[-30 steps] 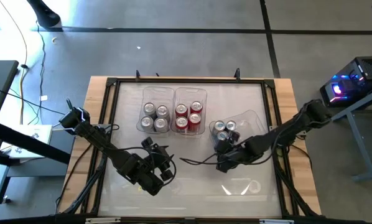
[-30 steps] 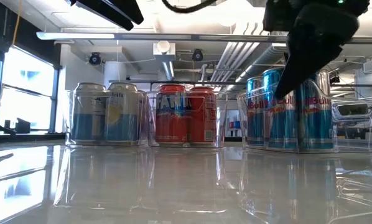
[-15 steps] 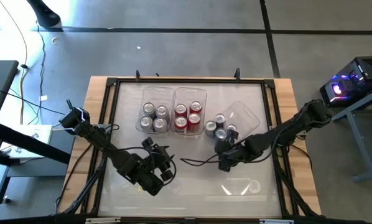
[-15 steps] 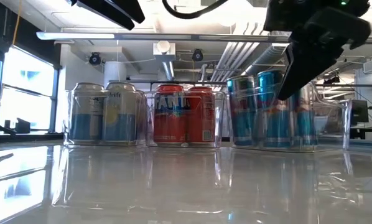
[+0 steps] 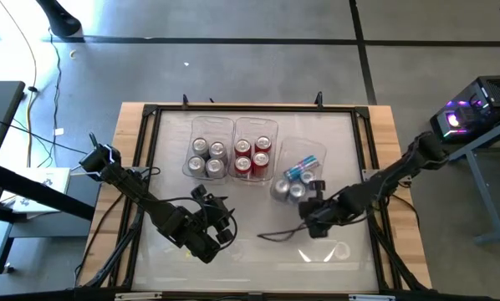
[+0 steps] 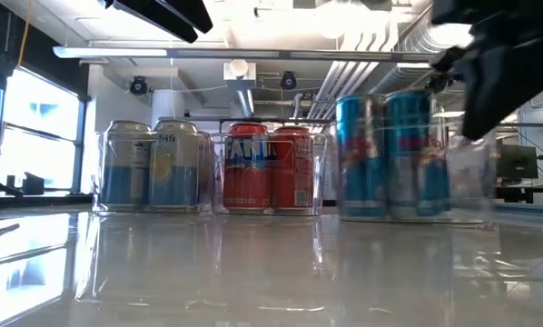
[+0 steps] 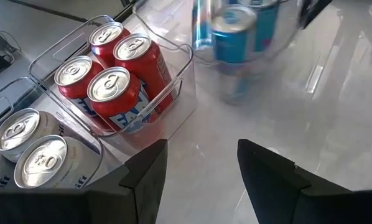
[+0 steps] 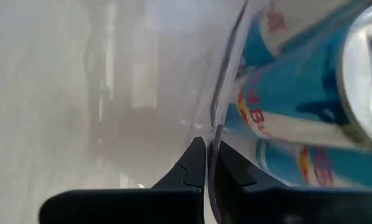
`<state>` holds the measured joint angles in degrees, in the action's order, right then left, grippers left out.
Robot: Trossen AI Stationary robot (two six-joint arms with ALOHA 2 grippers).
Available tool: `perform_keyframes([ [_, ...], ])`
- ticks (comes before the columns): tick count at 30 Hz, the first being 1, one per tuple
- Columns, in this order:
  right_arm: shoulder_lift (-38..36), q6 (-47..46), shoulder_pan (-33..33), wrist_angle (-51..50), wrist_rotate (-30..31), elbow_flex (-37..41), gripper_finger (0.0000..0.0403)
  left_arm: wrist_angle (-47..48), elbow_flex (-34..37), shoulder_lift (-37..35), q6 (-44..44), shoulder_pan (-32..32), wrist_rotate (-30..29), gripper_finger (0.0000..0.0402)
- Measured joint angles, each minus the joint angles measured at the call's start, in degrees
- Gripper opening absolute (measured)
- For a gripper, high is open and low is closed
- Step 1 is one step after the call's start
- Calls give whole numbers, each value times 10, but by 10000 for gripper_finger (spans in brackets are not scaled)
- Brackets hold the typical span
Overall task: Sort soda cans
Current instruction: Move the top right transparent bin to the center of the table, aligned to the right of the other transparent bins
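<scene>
Blue soda cans (image 5: 293, 182) occupy the right clear bin (image 5: 310, 155), one lying tipped, just right of the red soda cans (image 5: 252, 155) and silver-grey soda cans (image 5: 207, 156) in their own bins; right end effector (image 5: 315, 219) pinched shut on the right bin's wall; left end effector (image 5: 219, 224) spread open above the near worktop (image 5: 258, 259).

Bins: three clear plastic bins (image 5: 211, 147) (image 5: 257, 147) (image 5: 304, 163)
Surface: glossy, wood-edged (image 5: 258, 247)
Floor: grey concrete (image 5: 233, 67)
Computer: lit purple, right (image 5: 467, 113)
</scene>
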<state>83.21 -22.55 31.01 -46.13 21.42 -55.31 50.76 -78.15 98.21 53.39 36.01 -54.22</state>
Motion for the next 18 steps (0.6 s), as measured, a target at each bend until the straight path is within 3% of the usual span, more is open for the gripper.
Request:
perform_keyframes([
  [11, -48, 91, 29, -78, -5, 1, 1, -1, 0, 0, 0, 0, 1, 190],
  [18, -61, 175, 25, -23, 15, 70, 0, -1, 0, 0, 0, 0, 1, 190],
])
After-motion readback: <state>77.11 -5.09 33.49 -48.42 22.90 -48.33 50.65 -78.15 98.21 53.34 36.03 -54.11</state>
